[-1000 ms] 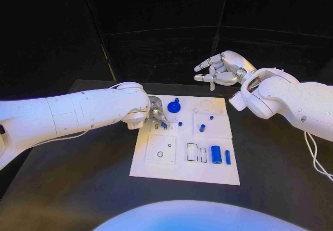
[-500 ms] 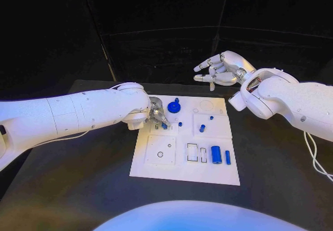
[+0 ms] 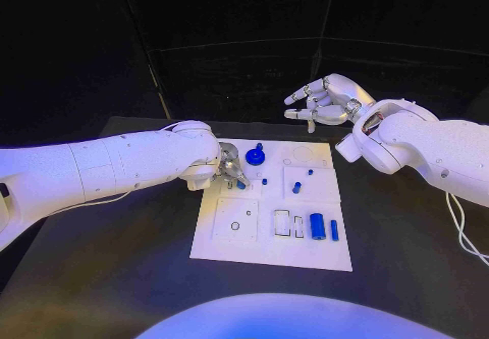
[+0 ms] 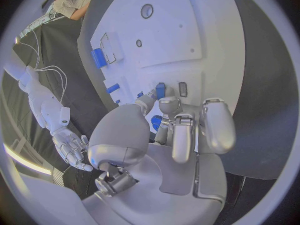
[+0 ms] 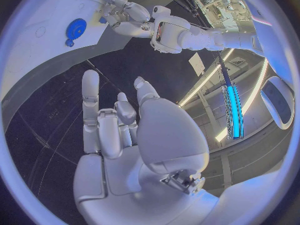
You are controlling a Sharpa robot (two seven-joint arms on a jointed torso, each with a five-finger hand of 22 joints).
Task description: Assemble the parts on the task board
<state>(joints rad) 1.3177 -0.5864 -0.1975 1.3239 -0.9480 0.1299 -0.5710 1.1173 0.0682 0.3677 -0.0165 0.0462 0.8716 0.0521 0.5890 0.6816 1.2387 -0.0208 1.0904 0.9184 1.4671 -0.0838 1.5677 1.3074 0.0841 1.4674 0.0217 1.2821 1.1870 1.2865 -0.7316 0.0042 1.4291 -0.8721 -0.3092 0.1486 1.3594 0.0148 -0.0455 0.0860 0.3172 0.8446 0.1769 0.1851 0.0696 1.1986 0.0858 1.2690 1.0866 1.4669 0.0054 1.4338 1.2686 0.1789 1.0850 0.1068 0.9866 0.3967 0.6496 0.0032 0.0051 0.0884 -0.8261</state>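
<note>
The white task board (image 3: 270, 247) lies in the middle of the black table. My left hand (image 3: 230, 169) is down on its far left part, and thumb and finger pinch a small blue part (image 4: 160, 90) standing on the board beside a narrow slot (image 4: 182, 89). A round blue knob (image 3: 255, 157) stands just beyond that hand. My right hand (image 3: 324, 99) hangs high over the table's far edge, fingers apart, holding nothing. A blue cylinder (image 3: 318, 226) and a slim blue bar (image 3: 334, 230) lie at the board's near right.
Small blue pegs (image 3: 297, 188) stand in the board's middle right, with another (image 3: 265, 181) near my left hand. Rectangular recesses (image 3: 283, 222) sit left of the cylinder. Bare black table (image 3: 122, 282) surrounds the board.
</note>
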